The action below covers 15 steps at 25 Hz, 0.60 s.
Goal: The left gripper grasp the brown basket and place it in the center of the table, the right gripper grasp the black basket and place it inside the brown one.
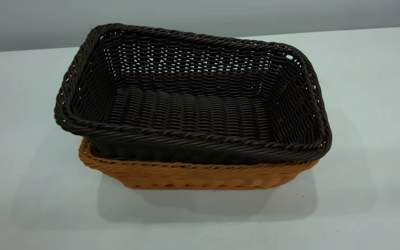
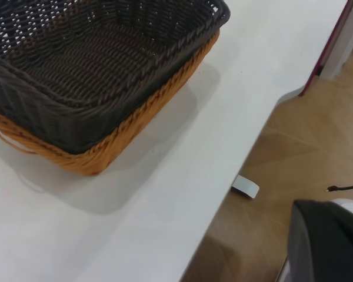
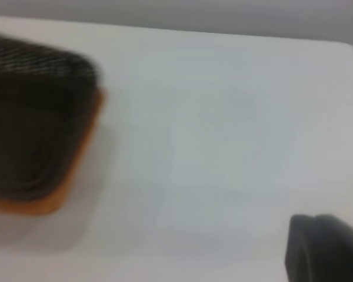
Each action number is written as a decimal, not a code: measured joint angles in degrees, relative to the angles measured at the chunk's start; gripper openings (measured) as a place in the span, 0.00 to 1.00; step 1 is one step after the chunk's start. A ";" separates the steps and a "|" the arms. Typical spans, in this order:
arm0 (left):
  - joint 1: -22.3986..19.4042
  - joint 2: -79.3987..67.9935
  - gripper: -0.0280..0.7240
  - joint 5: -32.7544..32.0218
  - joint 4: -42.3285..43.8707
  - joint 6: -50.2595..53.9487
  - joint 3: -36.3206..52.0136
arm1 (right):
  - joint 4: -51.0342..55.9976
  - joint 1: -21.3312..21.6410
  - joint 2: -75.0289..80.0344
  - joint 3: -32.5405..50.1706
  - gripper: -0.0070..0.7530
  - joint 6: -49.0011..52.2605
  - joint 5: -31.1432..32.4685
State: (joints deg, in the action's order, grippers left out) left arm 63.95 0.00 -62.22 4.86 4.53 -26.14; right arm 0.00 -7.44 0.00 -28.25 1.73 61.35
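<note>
The black basket (image 1: pixel 189 104) sits inside the brown basket (image 1: pixel 193 175) in the middle of the white table (image 1: pixel 359 104). It rides slightly askew, its left rim overhanging the brown rim. Neither gripper shows in the exterior view. In the left wrist view the nested baskets, black (image 2: pixel 88 64) and brown (image 2: pixel 106 154), lie apart from the left gripper (image 2: pixel 326 244), of which only a dark part shows, out over the floor beyond the table edge. In the right wrist view the black basket (image 3: pixel 29 117) and the brown basket (image 3: pixel 76 158) are blurred. A dark part of the right gripper (image 3: pixel 323 249) stands apart over bare table.
The table edge (image 2: pixel 241 170) runs close to the baskets in the left wrist view, with wooden floor (image 2: pixel 306 147) beyond it, a small white object (image 2: pixel 246 186) on the floor and a red-edged panel (image 2: pixel 329 47). A grey wall (image 1: pixel 200 14) is behind the table.
</note>
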 joint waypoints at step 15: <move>-20.71 0.00 0.04 0.00 0.01 0.06 0.00 | -0.41 19.95 0.00 -0.18 0.01 -0.11 0.26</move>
State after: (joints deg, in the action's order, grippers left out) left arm 43.24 0.00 -62.22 4.87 4.59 -26.14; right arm -0.41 12.51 0.00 -28.42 1.62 61.62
